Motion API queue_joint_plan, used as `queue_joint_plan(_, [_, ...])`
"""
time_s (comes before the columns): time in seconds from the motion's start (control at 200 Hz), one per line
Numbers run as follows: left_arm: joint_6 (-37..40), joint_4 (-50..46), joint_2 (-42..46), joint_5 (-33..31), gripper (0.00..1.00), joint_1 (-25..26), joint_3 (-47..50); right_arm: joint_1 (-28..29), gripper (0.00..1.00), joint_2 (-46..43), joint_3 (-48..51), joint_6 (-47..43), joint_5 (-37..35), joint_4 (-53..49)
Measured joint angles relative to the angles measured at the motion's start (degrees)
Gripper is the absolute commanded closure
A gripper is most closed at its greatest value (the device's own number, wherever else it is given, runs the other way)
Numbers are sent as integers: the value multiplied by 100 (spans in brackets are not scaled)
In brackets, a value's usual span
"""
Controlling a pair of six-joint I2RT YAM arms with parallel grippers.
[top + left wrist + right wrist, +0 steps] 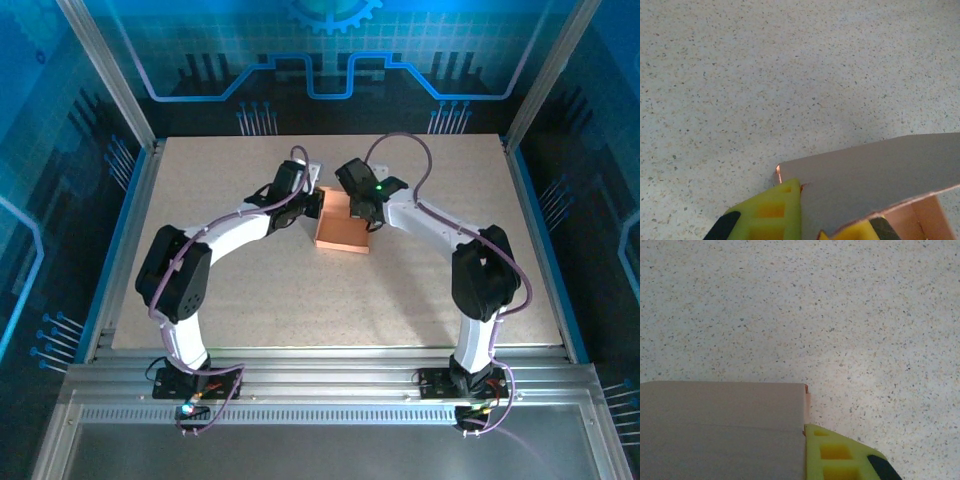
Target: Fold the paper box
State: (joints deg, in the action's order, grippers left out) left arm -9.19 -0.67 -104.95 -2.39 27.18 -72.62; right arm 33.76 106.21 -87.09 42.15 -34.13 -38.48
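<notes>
The paper box (338, 236) is a salmon-pink cardboard piece in the middle of the table, a little towards the back. One panel stands up at its far side. My left gripper (312, 203) comes to that panel from the left and my right gripper (358, 208) from the right. In the left wrist view the grey-pink panel (880, 175) runs between the yellow fingers (772, 215), and the left gripper (815, 210) is shut on it. In the right wrist view the panel (722, 430) lies against one yellow finger (840, 455) and hides the other; the right gripper (802, 452) is shut on it.
The speckled beige table (300, 300) has bare room in front of the box and to either side. Blue walls and aluminium posts (110, 75) ring it. A metal rail (320, 375) runs along the near edge where both arm bases are bolted.
</notes>
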Motion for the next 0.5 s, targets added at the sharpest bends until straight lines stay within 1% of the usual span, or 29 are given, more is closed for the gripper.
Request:
queue_joint_plan(0.185, [-24, 234, 131, -87, 100, 72, 262, 4, 100, -4, 0, 304, 28, -66])
queue_joint_plan(0.325, [-92, 334, 219, -107, 100, 107, 393, 4, 100, 0, -227, 540, 216, -481])
queue_joint_plan(0.5, [-125, 356, 284, -105, 100, 118, 485, -9, 100, 0, -267, 643, 433, -658])
